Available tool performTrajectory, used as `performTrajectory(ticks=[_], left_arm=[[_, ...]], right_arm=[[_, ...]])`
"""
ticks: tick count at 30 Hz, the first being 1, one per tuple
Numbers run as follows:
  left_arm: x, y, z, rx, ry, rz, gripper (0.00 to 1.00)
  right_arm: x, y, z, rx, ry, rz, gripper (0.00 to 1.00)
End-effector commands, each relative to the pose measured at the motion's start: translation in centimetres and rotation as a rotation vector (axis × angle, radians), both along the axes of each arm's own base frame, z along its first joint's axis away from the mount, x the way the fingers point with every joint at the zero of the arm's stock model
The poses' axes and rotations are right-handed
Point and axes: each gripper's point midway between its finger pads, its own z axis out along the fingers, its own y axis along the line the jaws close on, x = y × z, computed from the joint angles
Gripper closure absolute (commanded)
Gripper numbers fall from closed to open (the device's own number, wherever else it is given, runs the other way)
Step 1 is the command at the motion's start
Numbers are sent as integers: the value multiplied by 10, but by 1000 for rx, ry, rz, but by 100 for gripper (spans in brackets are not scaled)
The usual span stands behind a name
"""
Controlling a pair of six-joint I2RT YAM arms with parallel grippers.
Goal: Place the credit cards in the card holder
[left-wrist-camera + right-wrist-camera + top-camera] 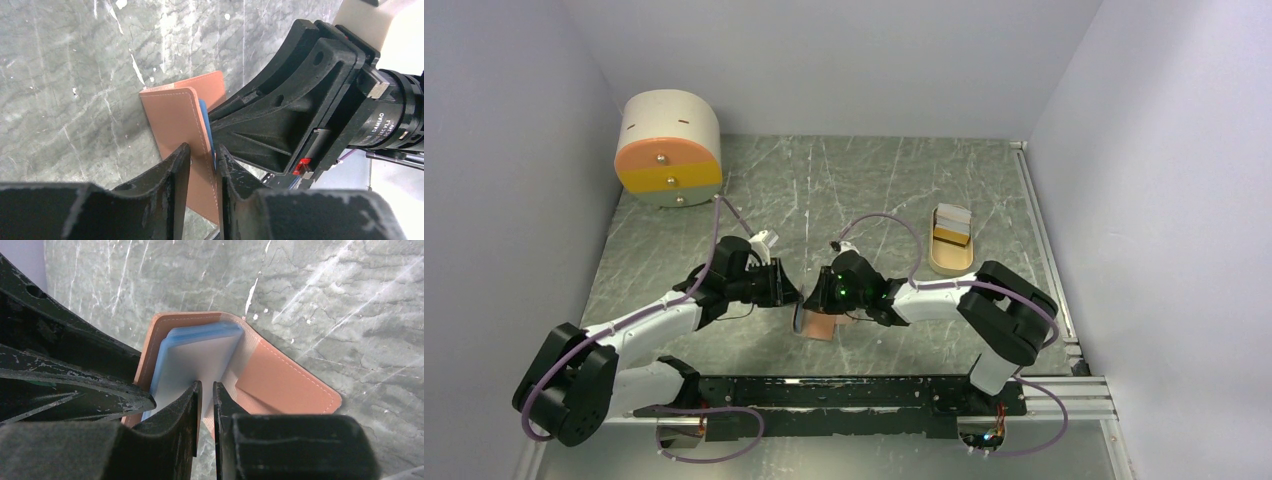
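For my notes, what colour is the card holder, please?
Reddish-brown card holder, clearest in left wrist view.

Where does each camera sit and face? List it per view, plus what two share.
Top: fixed above, behind the arms, facing down on the table; left arm, right arm show.
Left wrist: on the left arm, facing the card holder; left gripper below, right gripper at right.
Right wrist: on the right arm, facing the card holder's blue-edged sleeves; right gripper below, left gripper at left.
Shared: both wrist views show card holder and its blue-edged sleeves.
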Motion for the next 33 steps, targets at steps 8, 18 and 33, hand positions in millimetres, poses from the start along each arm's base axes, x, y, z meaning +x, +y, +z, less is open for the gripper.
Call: performTrajectory(ticks=[8,18,33], left_arm=[[5,4,-2,25,-27,12,79],[6,7,-5,45,-25,20,78],[6,8,-6,51,-28,24,77]], right_arm=[[-2,0,4,16,2,-3,72],[-9,4,40,121,-11,-15,44],[-12,6,28,73,-6,-13,61]])
